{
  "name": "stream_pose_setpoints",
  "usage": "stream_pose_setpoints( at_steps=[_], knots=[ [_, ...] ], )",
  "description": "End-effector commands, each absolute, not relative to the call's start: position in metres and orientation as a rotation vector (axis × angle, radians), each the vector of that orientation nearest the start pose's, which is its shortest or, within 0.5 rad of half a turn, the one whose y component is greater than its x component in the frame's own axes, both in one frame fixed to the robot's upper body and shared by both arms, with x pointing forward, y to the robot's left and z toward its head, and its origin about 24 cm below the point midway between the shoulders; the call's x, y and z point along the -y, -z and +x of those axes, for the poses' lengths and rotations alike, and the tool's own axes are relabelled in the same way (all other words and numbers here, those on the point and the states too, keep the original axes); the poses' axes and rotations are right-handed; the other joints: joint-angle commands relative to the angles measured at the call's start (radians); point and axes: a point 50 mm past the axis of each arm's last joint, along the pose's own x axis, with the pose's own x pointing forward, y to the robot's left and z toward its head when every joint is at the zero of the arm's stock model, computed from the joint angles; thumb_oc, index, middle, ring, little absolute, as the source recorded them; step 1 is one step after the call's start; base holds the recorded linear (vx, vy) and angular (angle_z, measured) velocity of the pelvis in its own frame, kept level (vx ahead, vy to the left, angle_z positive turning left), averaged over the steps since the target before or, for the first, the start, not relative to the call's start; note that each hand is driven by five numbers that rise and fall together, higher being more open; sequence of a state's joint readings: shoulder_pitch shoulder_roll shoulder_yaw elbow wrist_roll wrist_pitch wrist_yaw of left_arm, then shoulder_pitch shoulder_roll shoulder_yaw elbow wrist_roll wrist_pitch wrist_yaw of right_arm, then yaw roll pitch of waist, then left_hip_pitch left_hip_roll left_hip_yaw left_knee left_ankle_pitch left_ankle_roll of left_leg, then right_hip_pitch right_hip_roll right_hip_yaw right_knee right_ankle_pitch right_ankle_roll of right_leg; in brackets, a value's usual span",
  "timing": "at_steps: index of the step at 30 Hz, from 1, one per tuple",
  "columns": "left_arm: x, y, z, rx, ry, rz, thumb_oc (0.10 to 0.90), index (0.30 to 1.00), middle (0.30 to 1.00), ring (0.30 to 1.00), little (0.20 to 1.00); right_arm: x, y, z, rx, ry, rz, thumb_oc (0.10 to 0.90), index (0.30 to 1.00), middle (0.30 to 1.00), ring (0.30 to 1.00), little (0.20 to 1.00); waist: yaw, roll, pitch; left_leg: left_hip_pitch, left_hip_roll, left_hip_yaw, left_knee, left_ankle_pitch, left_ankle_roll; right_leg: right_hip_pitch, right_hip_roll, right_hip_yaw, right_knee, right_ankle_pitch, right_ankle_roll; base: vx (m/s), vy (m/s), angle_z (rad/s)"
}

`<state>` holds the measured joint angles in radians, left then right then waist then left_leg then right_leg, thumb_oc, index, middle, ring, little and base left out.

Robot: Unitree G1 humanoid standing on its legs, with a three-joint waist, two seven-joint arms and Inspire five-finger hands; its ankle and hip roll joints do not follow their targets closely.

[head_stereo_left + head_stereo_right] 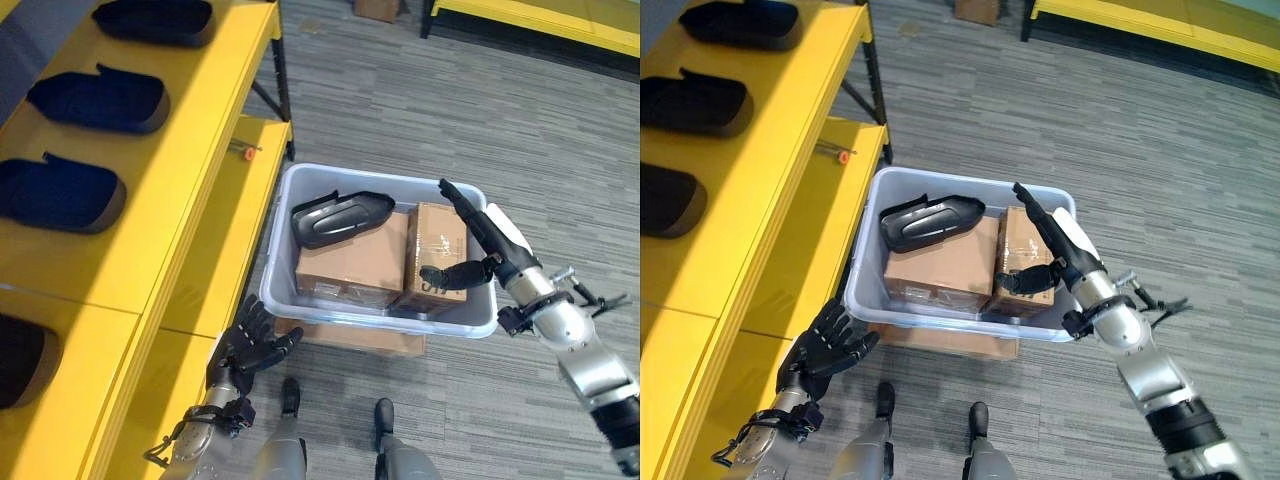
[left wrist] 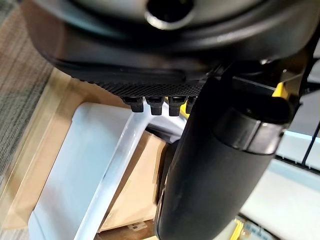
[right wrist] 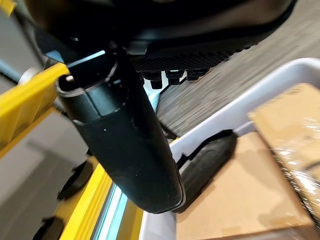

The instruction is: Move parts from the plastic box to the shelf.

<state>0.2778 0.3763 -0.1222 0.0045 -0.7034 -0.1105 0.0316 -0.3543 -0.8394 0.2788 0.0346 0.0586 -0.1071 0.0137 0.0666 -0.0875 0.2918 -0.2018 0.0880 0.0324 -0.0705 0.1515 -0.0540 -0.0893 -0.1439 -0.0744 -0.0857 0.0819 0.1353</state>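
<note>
A grey plastic box [image 1: 300, 185] stands on the floor beside the yellow shelf [image 1: 190, 130]. A black moulded part [image 1: 340, 216] lies on top of the larger of two cardboard boxes [image 1: 350, 262] inside it. My right hand [image 1: 478, 232] hovers over the box's right side, open, its fingers straight and its thumb bent above the smaller cardboard box [image 1: 436, 248]. My left hand [image 1: 248, 345] hangs open low by the box's near left corner, empty. Four black parts [image 1: 100, 100] lie along the shelf's upper level.
A small orange-tipped item [image 1: 246, 152] lies on the lower shelf level. A flat cardboard sheet [image 1: 350, 338] sits under the box. More yellow shelving [image 1: 540, 20] runs across the far side. Grey carpet stretches to the right of the box.
</note>
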Motion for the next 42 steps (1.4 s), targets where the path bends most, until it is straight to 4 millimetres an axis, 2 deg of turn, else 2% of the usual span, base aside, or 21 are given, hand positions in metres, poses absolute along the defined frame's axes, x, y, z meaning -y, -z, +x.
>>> stream_pose_setpoints(
  at_steps=[1, 2, 4, 5, 6, 8, 12, 14, 19, 27, 29, 42],
  knots=[
    [-0.218, -0.041, 0.202, -0.004, 0.019, -0.309, 0.900, 1.000, 1.000, 1.000, 1.000, 0.212, -0.216, 0.313, 0.535, -0.205, -0.883, 0.900, 1.000, 1.000, 1.000, 1.000, 0.035, -0.044, 0.012, -0.057, 0.078, -0.024, 0.071, -0.053, -0.022, 0.045, -0.103, -0.058, 0.063, -0.054, 0.069, -0.06, -0.067, 0.16],
    [-0.218, -0.041, 0.202, -0.002, 0.018, -0.310, 0.900, 1.000, 1.000, 1.000, 1.000, 0.211, -0.217, 0.314, 0.537, -0.206, -0.884, 0.900, 1.000, 1.000, 1.000, 1.000, 0.032, -0.043, 0.012, -0.058, 0.078, -0.025, 0.073, -0.054, -0.022, 0.044, -0.103, -0.059, 0.064, -0.054, 0.069, -0.07, -0.071, 0.20],
    [-0.221, -0.051, 0.207, 0.030, 0.026, -0.284, 0.900, 1.000, 1.000, 1.000, 1.000, 0.206, -0.241, 0.323, 0.567, -0.219, -0.980, 0.900, 1.000, 1.000, 1.000, 1.000, 0.060, -0.049, 0.071, -0.119, 0.083, -0.051, 0.136, -0.058, -0.026, 0.017, -0.094, -0.078, 0.100, -0.070, 0.058, -0.16, -0.090, 0.22],
    [-0.223, -0.058, 0.211, 0.059, 0.021, -0.281, 0.900, 1.000, 1.000, 1.000, 1.000, 0.204, -0.259, 0.327, 0.597, -0.217, -1.047, 0.900, 1.000, 1.000, 1.000, 1.000, 0.072, -0.048, 0.107, -0.167, 0.085, -0.070, 0.185, -0.070, -0.025, -0.018, -0.091, -0.085, 0.143, -0.085, 0.052, -0.21, -0.059, 0.29],
    [-0.224, -0.059, 0.212, 0.068, 0.015, -0.285, 0.900, 1.000, 1.000, 1.000, 1.000, 0.201, -0.267, 0.327, 0.616, -0.217, -1.065, 0.900, 1.000, 1.000, 1.000, 1.000, 0.073, -0.044, 0.124, -0.190, 0.087, -0.078, 0.208, -0.075, -0.024, -0.043, -0.088, -0.083, 0.172, -0.087, 0.049, -0.24, -0.019, 0.21],
    [-0.228, -0.066, 0.217, 0.109, -0.026, -0.295, 0.900, 1.000, 1.000, 1.000, 1.000, 0.199, -0.302, 0.331, 0.656, -0.190, -1.198, 0.900, 1.000, 1.000, 1.000, 1.000, 0.088, -0.023, 0.175, -0.290, 0.069, -0.107, 0.286, -0.090, -0.025, -0.144, -0.080, -0.083, 0.285, -0.132, 0.036, -0.20, 0.005, 0.17],
    [-0.229, -0.072, 0.221, 0.137, -0.046, -0.274, 0.900, 1.000, 1.000, 1.000, 1.000, 0.202, -0.332, 0.333, 0.681, -0.115, -1.316, 0.900, 1.000, 1.000, 1.000, 1.000, 0.100, -0.013, 0.222, -0.352, 0.057, -0.129, 0.307, -0.084, -0.027, -0.205, -0.081, -0.099, 0.337, -0.144, 0.029, -0.08, -0.009, 0.28],
    [-0.228, -0.072, 0.222, 0.140, -0.050, -0.289, 0.900, 1.000, 1.000, 1.000, 1.000, 0.203, -0.337, 0.334, 0.684, -0.094, -1.343, 0.900, 1.000, 1.000, 1.000, 1.000, 0.099, -0.014, 0.228, -0.371, 0.053, -0.133, 0.312, -0.086, -0.027, -0.214, -0.082, -0.104, 0.342, -0.149, 0.028, -0.02, -0.016, 0.15],
    [-0.227, -0.074, 0.227, 0.154, -0.063, -0.301, 0.900, 1.000, 1.000, 1.000, 1.000, 0.201, -0.360, 0.336, 0.686, -0.020, -1.543, 0.900, 1.000, 1.000, 1.000, 1.000, 0.097, -0.013, 0.228, -0.425, 0.033, -0.148, 0.302, -0.082, -0.026, -0.243, -0.090, -0.121, 0.326, -0.150, 0.026, 0.03, 0.003, 0.10],
    [-0.224, -0.081, 0.231, 0.186, -0.055, -0.319, 0.900, 1.000, 1.000, 1.000, 1.000, 0.218, -0.378, 0.333, 0.651, 0.090, -1.686, 0.900, 1.000, 1.000, 1.000, 1.000, 0.089, -0.004, 0.228, -0.449, 0.008, -0.155, 0.300, -0.085, -0.024, -0.229, -0.100, -0.131, 0.284, -0.140, 0.030, 0.03, 0.003, 0.04],
    [-0.224, -0.083, 0.230, 0.196, -0.046, -0.316, 0.900, 1.000, 1.000, 1.000, 1.000, 0.227, -0.387, 0.333, 0.618, 0.147, -1.750, 0.900, 1.000, 1.000, 1.000, 1.000, 0.091, 0.004, 0.228, -0.468, -0.003, -0.158, 0.302, -0.087, -0.023, -0.227, -0.105, -0.137, 0.268, -0.137, 0.034, 0.05, -0.009, -0.01],
    [-0.224, -0.086, 0.230, 0.211, -0.052, -0.329, 0.900, 1.000, 1.000, 1.000, 1.000, 0.239, -0.403, 0.332, 0.592, 0.249, -1.787, 0.900, 1.000, 1.000, 1.000, 1.000, 0.087, 0.013, 0.228, -0.522, -0.030, -0.164, 0.317, -0.100, -0.018, -0.224, -0.116, -0.139, 0.226, -0.128, 0.044, 0.04, -0.005, 0.03]
  ],
)
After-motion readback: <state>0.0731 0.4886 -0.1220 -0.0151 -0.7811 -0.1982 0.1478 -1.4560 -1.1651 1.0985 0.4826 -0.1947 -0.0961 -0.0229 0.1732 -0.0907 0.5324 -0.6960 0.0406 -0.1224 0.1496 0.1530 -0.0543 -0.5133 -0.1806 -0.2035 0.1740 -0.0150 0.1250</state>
